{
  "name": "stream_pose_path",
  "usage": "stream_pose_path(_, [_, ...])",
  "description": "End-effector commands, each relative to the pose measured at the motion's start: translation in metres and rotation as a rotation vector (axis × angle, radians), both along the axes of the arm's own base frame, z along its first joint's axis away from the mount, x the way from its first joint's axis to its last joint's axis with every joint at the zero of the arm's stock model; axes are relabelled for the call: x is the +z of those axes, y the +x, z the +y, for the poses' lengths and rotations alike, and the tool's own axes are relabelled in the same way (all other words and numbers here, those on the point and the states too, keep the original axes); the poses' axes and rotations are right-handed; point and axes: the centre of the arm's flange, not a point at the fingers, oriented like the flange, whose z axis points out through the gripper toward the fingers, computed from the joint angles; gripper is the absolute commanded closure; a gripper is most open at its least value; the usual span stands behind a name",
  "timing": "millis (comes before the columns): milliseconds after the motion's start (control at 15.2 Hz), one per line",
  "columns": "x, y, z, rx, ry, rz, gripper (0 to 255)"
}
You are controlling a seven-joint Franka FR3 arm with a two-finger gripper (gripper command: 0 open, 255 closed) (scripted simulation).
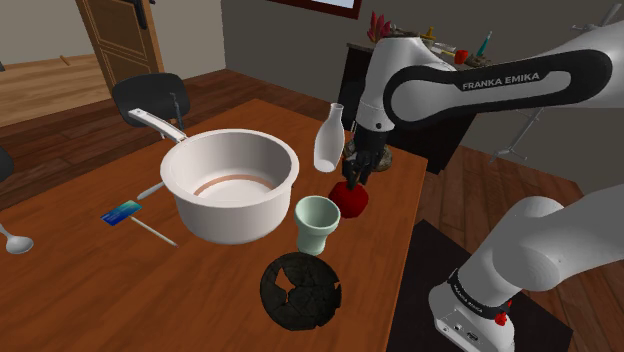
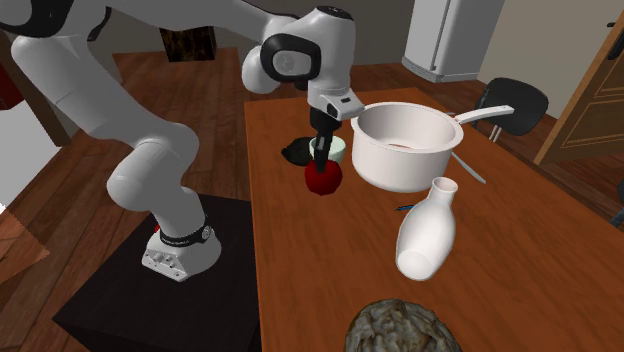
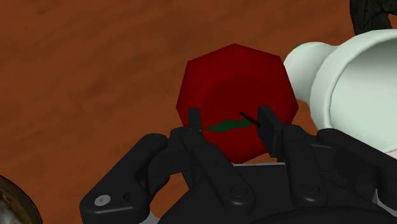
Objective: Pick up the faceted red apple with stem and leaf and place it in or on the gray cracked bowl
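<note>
Red apple point(image 3: 235, 76): sat on table point(image 3: 95, 63) just beneath fingertips point(image 3: 193, 118), leaf point(image 3: 222, 126) between them. Gripper point(image 3: 230, 124): spread apart, clasping nothing. Hazard: gap judged narrower than apple; could press its top and shove it against pale cup point(image 3: 356, 89) beside one finger.

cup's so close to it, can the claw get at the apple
Probably yes: the claw hangs open right above the red apple, nothing between them; the pale cup stands just beside.
</note>
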Motion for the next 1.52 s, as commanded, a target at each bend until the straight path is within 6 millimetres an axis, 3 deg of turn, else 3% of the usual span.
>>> stream_pose_path(0, [0.011, -0.001, 0.000, 0.000, 0.000, 0.000, 255])
stream_pose_path(462, [0.046, -0.001, 0.000, 0.000, 0.000, 0.000, 255])
stream_pose_path(1452, [0.083, -0.081, 0.177, 0.000, 0.000, 0.000, 255])
